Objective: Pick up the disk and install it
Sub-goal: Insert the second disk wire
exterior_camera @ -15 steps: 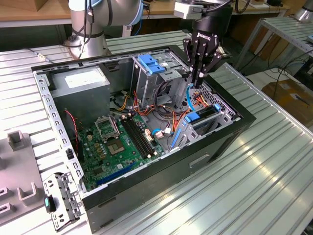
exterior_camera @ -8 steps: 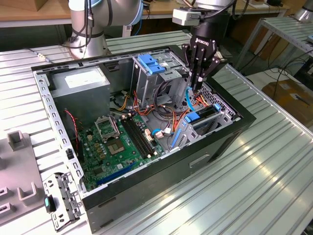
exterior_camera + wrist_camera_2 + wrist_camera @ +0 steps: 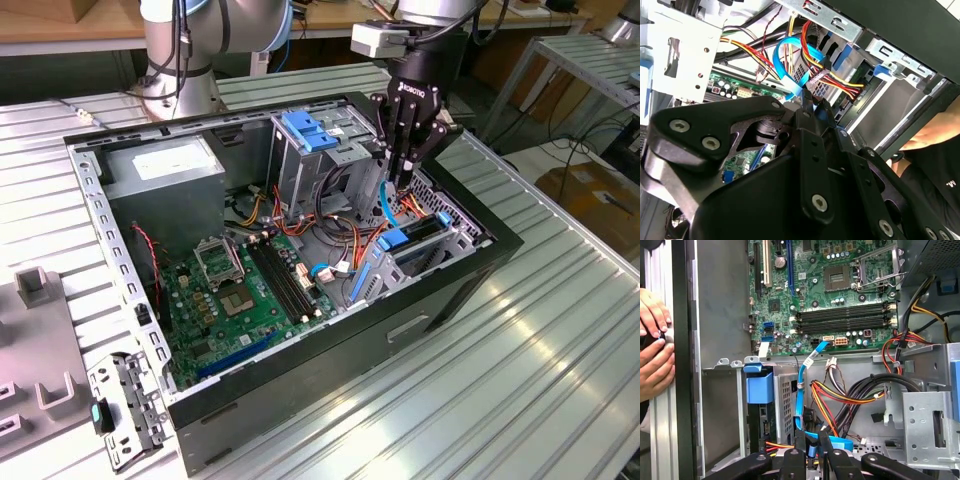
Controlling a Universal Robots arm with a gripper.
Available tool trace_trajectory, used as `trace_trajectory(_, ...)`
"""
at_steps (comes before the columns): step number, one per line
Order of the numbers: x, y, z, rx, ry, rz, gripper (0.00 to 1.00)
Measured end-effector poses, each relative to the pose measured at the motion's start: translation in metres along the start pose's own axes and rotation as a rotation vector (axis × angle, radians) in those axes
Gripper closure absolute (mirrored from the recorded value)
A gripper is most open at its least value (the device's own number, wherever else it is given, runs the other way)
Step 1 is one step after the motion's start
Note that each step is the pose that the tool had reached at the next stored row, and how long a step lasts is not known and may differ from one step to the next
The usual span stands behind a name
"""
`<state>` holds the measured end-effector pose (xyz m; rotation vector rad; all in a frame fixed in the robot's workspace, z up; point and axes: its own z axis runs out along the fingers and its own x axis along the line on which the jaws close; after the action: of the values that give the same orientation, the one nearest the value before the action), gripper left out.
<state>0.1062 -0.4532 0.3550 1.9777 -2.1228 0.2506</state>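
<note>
- Closest to us in both wrist views, the gripper (image 3: 811, 439) hangs over a blue cable (image 3: 801, 390); it is mostly closed.
- In the exterior view, the disk (image 3: 412, 240) sits in the front bay at 6 o'clock from the gripper, just beside it, long axis 8 to 2 o'clock.
- Farther off lies the motherboard (image 3: 840, 295).
- The first wrist view adds a person's hands (image 3: 652, 350) beyond the case (image 3: 330, 350) edge.

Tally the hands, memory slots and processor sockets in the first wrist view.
Hands: 2
Memory slots: 4
Processor sockets: 1
Total: 7
</note>
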Motion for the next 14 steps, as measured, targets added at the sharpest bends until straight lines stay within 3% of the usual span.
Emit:
trace_trajectory(7,0.0,0.0,0.0001,0.0,-0.0001,0.0,0.76)
trace_trajectory(9,0.0,0.0,0.0001,0.0,0.0002,0.0,0.77)
trace_trajectory(10,0.0,0.0,0.0001,0.0,0.0006,0.0,0.84)
trace_trajectory(14,0.0,0.0,0.0001,0.0001,0.0016,0.0,0.84)
